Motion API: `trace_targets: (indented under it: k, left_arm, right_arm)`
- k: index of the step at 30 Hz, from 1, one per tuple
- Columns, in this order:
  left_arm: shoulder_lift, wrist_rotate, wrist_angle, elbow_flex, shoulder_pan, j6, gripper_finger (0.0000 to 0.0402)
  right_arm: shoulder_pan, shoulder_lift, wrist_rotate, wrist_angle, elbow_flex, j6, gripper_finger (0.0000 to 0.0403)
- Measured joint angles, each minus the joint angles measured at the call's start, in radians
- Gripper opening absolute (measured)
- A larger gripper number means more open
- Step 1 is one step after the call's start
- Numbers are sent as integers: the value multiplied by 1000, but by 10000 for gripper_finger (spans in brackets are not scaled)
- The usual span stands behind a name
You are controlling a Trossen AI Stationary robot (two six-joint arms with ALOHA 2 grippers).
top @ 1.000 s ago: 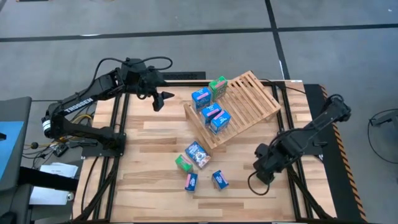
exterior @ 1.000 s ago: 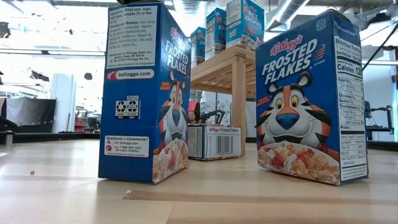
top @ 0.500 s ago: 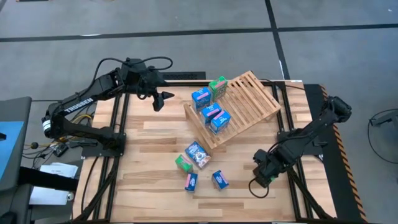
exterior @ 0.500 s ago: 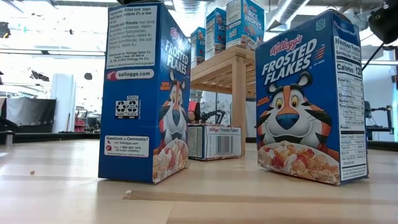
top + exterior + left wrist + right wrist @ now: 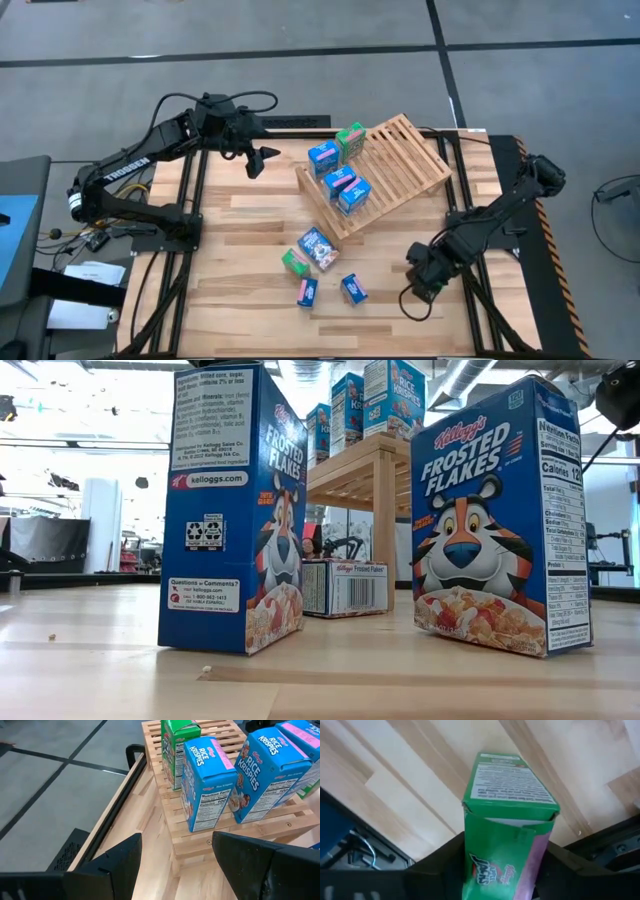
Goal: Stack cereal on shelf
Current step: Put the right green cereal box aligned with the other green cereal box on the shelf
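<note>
The shelf, a tilted light-wood slatted rack [image 5: 392, 172], carries three blue cereal boxes [image 5: 340, 184] and one green box [image 5: 351, 140], all standing on their ends near its lower edge. Several more boxes [image 5: 318, 247] lie or stand on the tabletop before it. My left gripper [image 5: 262, 157] hovers open at the rack's far-left corner; in its wrist view [image 5: 175, 870] it faces two blue Rice Krispies boxes [image 5: 207, 785]. My right gripper [image 5: 427, 273], over the table's near right, is closing on a green-and-pink box [image 5: 507, 815], which the arm hides in the high view. My right gripper has the green-and-pink box between its two fingers [image 5: 452, 865], one on each opposite side face [image 5: 475, 860] of the box's near part. The fingers come from above, pointing down along the box. Its free end [image 5: 510, 782] points at the tabletop; whether it touches, I cannot tell.
In the low view two tall Frosted Flakes boxes [image 5: 500, 520] stand close to the camera, with a small box lying on its side [image 5: 345, 588] behind them under the rack [image 5: 360, 465]. Black frame rails [image 5: 190, 200] run along the table's left and right sides.
My right gripper has moved a little toward the table's near edge and is now closing on the green box. My left arm and the boxes on the rack and the table have stayed still.
</note>
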Motion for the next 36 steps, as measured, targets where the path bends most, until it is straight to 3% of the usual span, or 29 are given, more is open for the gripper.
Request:
trace_targets:
  k: [7, 17, 25, 36]
  left_arm:
    - [0, 0, -1, 0, 0, -1, 233]
    - [0, 0, -1, 0, 0, 16, 233]
    - [-1, 0, -1, 0, 0, 16, 233]
    - [-1, 1, -1, 0, 0, 16, 233]
  right_arm:
    - [-65, -69, -25, -14, 0, -117, 182]
    - [-286, -244, -66, -78, 37, -380, 168]
    - [-520, -279, -84, -285, 308, -715, 160]
    - [-828, -122, 167, -510, 678, -1239, 153]
